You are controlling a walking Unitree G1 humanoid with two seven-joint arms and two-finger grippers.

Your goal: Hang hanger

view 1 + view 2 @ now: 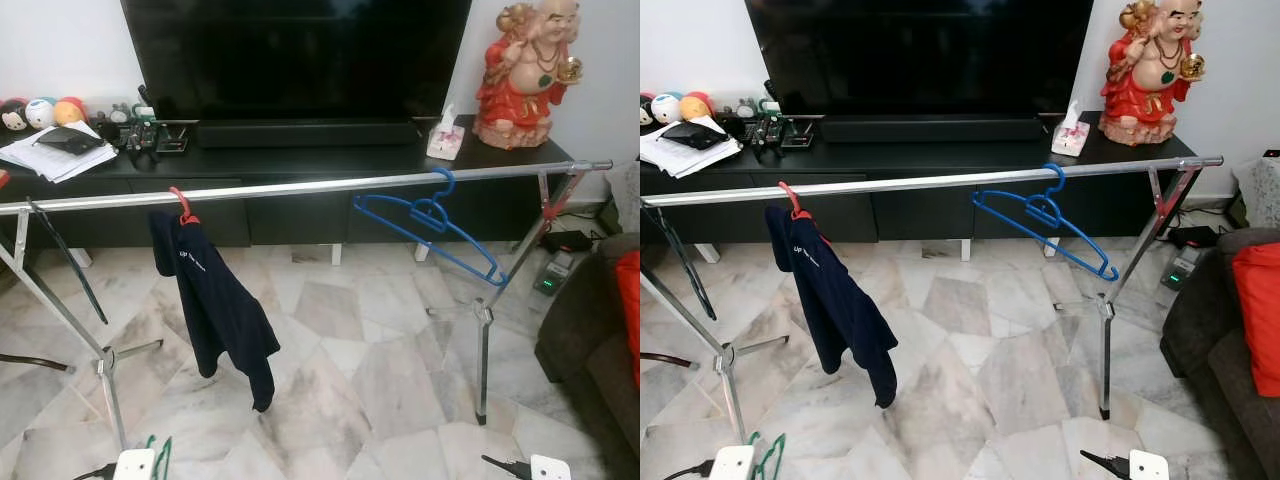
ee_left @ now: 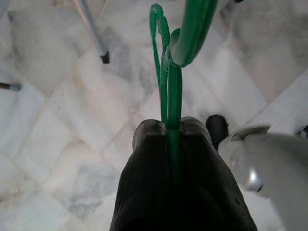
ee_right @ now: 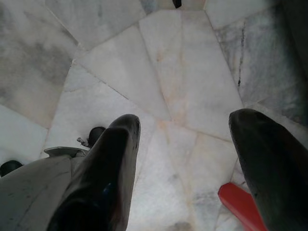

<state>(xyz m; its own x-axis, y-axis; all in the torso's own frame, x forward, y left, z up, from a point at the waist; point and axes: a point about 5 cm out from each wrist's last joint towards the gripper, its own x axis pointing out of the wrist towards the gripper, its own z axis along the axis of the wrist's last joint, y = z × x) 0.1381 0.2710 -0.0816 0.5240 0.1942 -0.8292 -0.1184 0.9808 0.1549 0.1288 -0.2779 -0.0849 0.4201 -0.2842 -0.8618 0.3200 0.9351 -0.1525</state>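
Left wrist view: left claw (image 2: 172,126) pinches a green hanger (image 2: 168,82), low below the rail (image 1: 300,188). I'd hook it between navy shirt (image 1: 215,305) and blue hanger (image 1: 430,222). Right claw (image 3: 185,130) hangs spread, idle.

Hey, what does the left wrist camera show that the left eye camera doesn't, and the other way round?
Left wrist view: the left claw shut on the green hanger, held low above the floor.

Left eye view: the clothes rail with a blue hanger and a dark shirt on a red hanger, in front of the TV and a red statue.

Both: the marble floor and a rail leg.
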